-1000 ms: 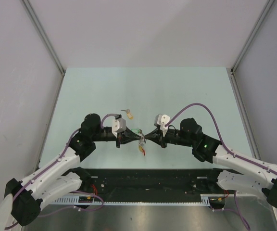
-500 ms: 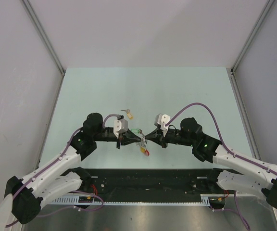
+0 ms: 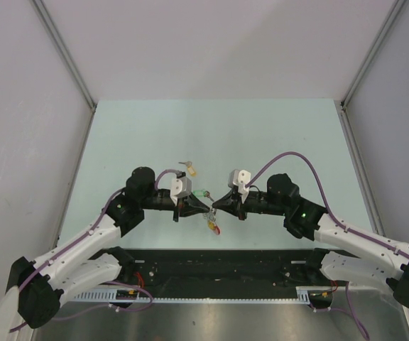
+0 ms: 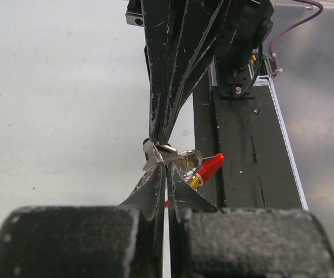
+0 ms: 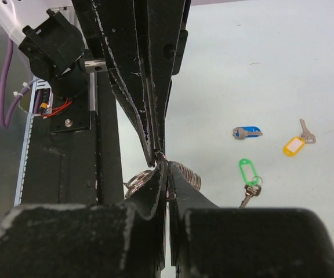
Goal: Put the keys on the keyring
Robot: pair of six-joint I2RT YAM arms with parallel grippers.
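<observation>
Both hands meet tip to tip above the table (image 3: 275,142), close to the middle of its near edge. The keyring (image 4: 211,165) hangs between them, off the surface. The left hand (image 3: 202,206) is pressed together with only a hairline gap, and the right hand (image 3: 217,205) is likewise squeezed shut. Each seems to pinch the coiled metal part of the ring, though a flat silver piece at the right hand's tips could be a key blade; I cannot tell which. A small yellow bit hangs beside the red arc, and it is unclear whether that is a tag already threaded. The main risk is probably the hold itself: both pinches sit on thin, slippery wire at the very fingertips. If the hands pull apart or twist unevenly, the ring could pop free and drop toward the black rail at the near edge. The tips are also touching or nearly so, and any sideways correction might knock one grip loose. The green key (image 5: 246,172), the blue key (image 5: 247,132) and the yellow key (image 5: 294,145) lie loose farther toward the table's centre. Fetching one means a hand must let go, leaving the ring to swing in a single pinch.
</observation>
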